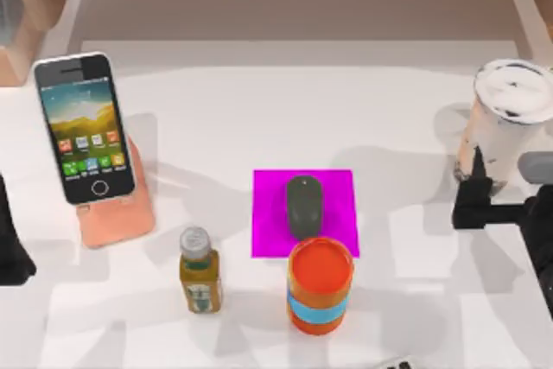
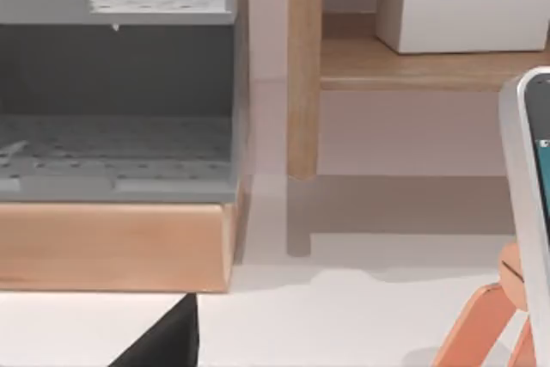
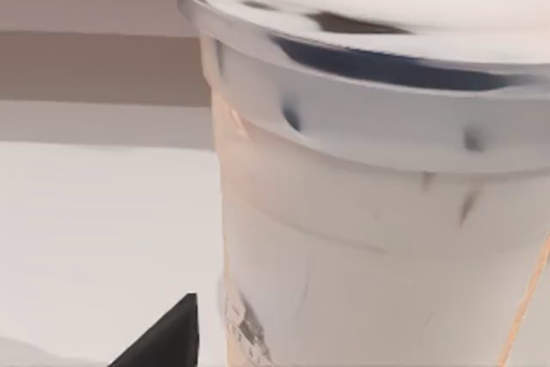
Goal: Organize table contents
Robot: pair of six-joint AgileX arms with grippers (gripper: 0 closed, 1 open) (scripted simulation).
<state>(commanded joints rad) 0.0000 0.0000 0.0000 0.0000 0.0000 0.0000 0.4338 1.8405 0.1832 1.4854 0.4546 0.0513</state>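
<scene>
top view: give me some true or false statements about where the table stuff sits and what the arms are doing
1. The mouse lies on the magenta mat. True.
2. The smartphone lies flat on the table. False: it leans on an orange stand.
3. The right gripper is beside the milk-tea cup. True.
4. The orange can stands at the table's left edge. False: it stands just in front of the mat.
5. The left gripper holds the amber bottle. False: it is parked at the left edge.

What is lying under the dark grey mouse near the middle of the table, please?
The mouse rests on a magenta square mat, which lies flat on the table. The patch of mat directly beneath the mouse is covered.
</scene>
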